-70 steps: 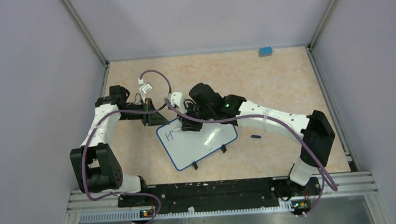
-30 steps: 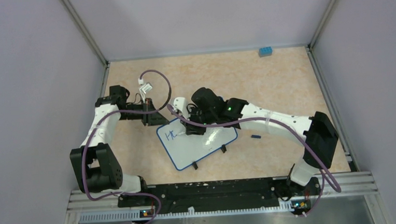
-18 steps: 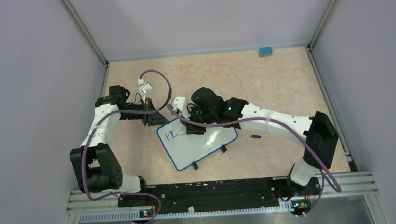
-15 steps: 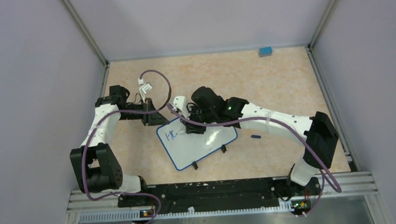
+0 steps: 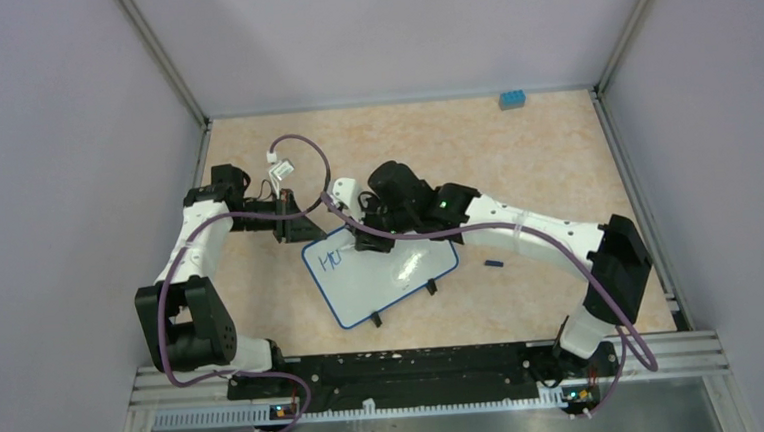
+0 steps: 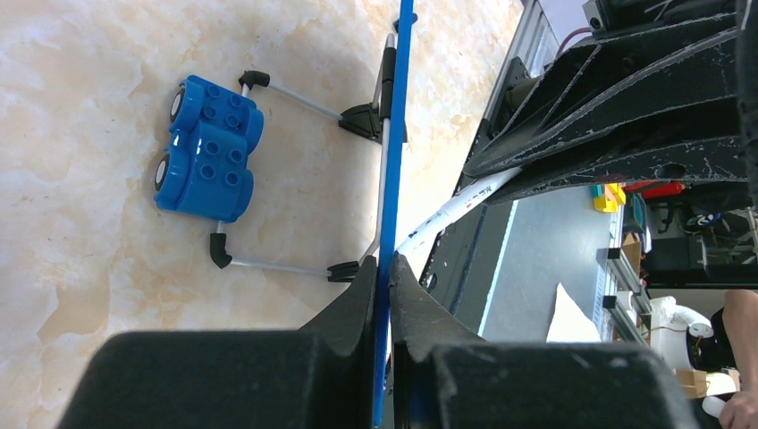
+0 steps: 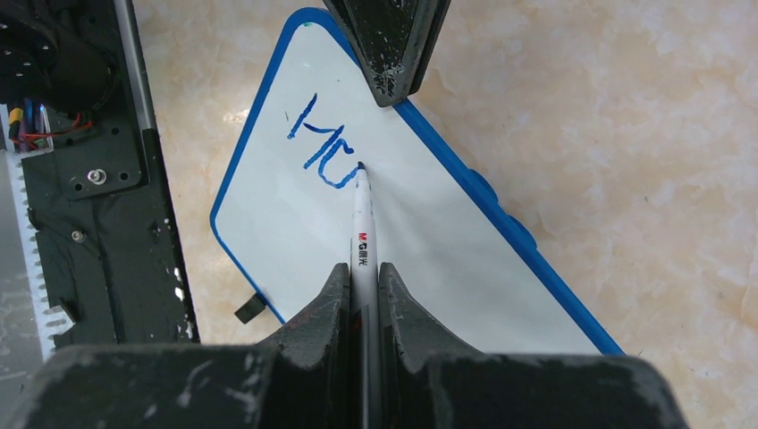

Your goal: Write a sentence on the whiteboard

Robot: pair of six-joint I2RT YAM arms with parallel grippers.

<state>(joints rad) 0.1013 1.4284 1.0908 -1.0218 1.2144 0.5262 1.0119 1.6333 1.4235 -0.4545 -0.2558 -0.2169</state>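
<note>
**Top external.** The whiteboard (image 5: 382, 276) is propped up askew on its stand near the middle of the worktop (image 5: 525, 167), between the two arms. Its far-left corner is being gripped by the left end effector (image 5: 307, 231). The right end effector (image 5: 364, 240) is being held over the far-left part of the board, beside the first blue strokes of the sentence (image 5: 331, 260). Its grasp is not being resolved here.

**Left wrist.** The blue rim is being seen edge-on, with both fingers (image 6: 353, 308) clamped together on it. Risk being noted: only this one corner is being restrained. Pen pressure could be pivoting the board about the pinch, or the thin rim could be slipping free, and the letters would be getting skewed.

**Right wrist.** The marker (image 7: 362, 228) is being clamped between the right fingers (image 7: 331, 304), its tip touching the board at the end of the second letter. Only an "H" and an open curve are being shown, so most of the sentence is judged unwritten. Risks being noted:
- The strokes are crowding the corner near the left fingers, so contact there is possible.
- The marker could be sliding in the grasp under load, leaving faint or broken lines.
</note>
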